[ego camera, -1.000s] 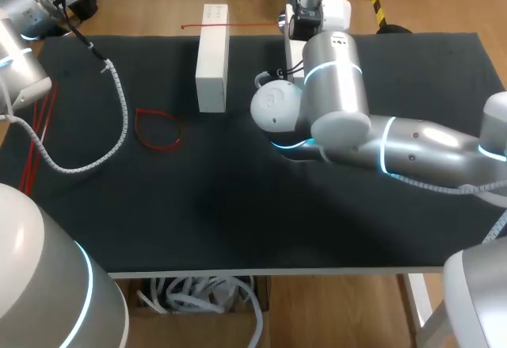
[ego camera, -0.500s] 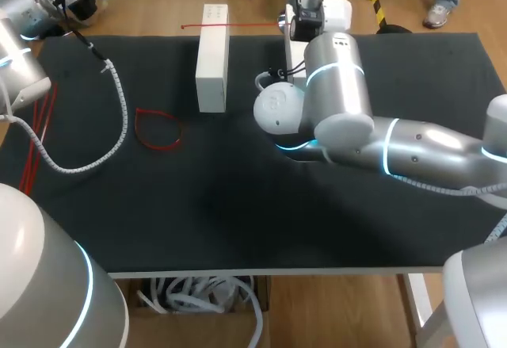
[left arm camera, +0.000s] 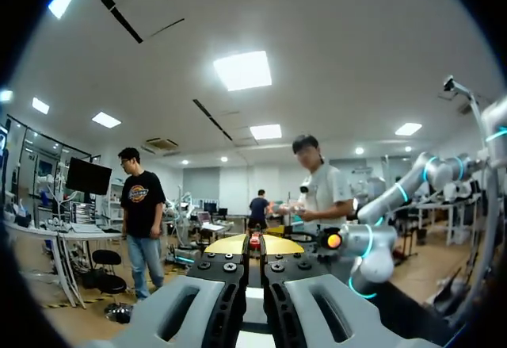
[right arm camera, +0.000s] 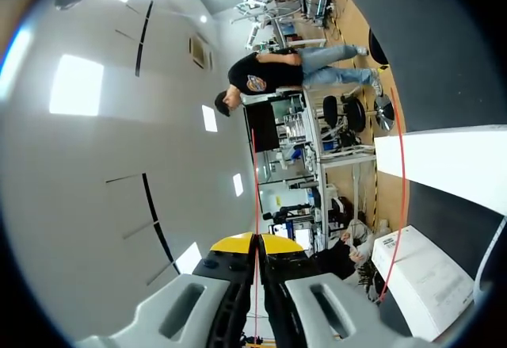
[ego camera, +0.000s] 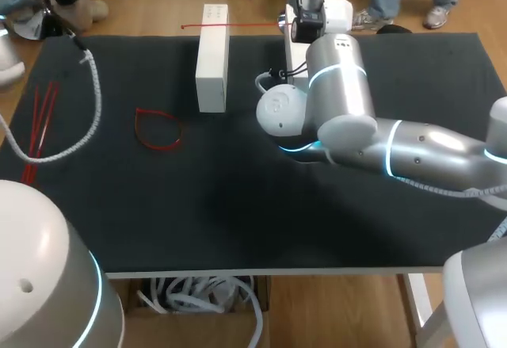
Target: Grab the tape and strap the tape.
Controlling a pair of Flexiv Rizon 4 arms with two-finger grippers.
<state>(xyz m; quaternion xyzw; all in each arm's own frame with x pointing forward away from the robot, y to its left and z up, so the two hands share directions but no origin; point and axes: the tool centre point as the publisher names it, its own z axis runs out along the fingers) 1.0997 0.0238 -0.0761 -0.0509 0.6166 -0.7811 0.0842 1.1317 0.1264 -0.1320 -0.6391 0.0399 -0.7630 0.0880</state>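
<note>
The right gripper [right arm camera: 255,245] has its yellow-tipped fingers pressed together on a thin red plastic strap [right arm camera: 254,189], which runs out through the seam between them and on ahead of the tips. In the head view a second red line [ego camera: 245,24] crosses the far end of the long white rectangular block [ego camera: 212,59] towards that arm; it may be the same strap, but it is too fine to be sure. A closed red strap loop [ego camera: 157,130] lies flat on the black table mat [ego camera: 238,221], close to the block's near end; a loose bundle of straight red straps [ego camera: 36,130] lies at the mat's left edge. The left gripper [left arm camera: 253,243] is raised off the table and looks out into the room, its two tips meeting.

I judge the strap very light, narrow and springy rather than limp, with a slick plastic face; held by one end, it is likely to whip and twist. The best hold is flat across its width, close to the end that must be threaded, so that little free length can wander.

No writing can be read: the block's top face shows only small dark dots; the print on the white box [right arm camera: 420,284] beside the right gripper is too small to make out.
</note>
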